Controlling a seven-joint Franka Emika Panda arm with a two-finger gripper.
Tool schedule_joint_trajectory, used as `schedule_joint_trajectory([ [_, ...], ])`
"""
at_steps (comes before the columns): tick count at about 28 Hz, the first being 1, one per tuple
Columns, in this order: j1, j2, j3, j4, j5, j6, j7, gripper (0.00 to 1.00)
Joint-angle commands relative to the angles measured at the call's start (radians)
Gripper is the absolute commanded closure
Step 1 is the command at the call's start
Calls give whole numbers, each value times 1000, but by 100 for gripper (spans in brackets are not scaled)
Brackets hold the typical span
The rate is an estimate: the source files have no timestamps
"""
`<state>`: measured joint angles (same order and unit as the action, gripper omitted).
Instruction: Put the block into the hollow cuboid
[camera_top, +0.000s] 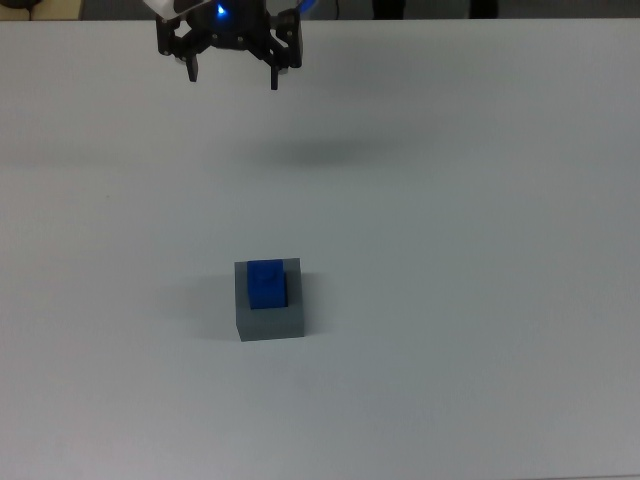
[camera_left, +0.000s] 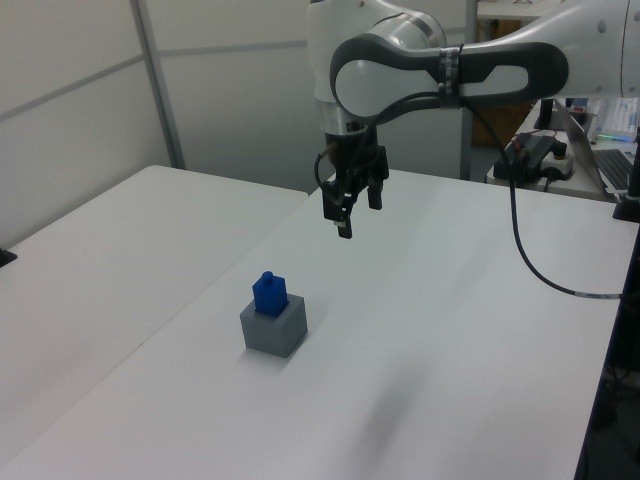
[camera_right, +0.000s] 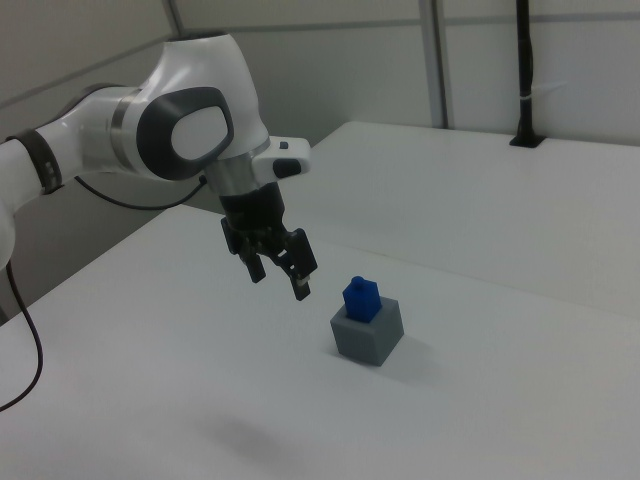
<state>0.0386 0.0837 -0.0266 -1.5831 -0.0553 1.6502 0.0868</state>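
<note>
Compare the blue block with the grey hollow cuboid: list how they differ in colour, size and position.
Colour: the block is bright blue, the hollow cuboid matte grey.
Size: the block is clearly narrower than the hollow cuboid.
Position: the hollow cuboid rests on the white table; the block stands in the cuboid's top recess, its upper part sticking out above the rim.
Shared: both are boxy with plain faces, and the open gripper touches neither.
</note>
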Motion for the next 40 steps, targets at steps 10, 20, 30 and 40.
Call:
schedule_joint_trajectory([
  [10, -8, -19, -3, -28, 31, 74, 2, 0],
  [20, 3, -15, 10, -25, 46, 102, 4, 0],
  [30, 7, -1, 10, -5, 45, 112, 13, 0],
  [40, 7, -2, 10, 14, 43, 102, 14, 0],
])
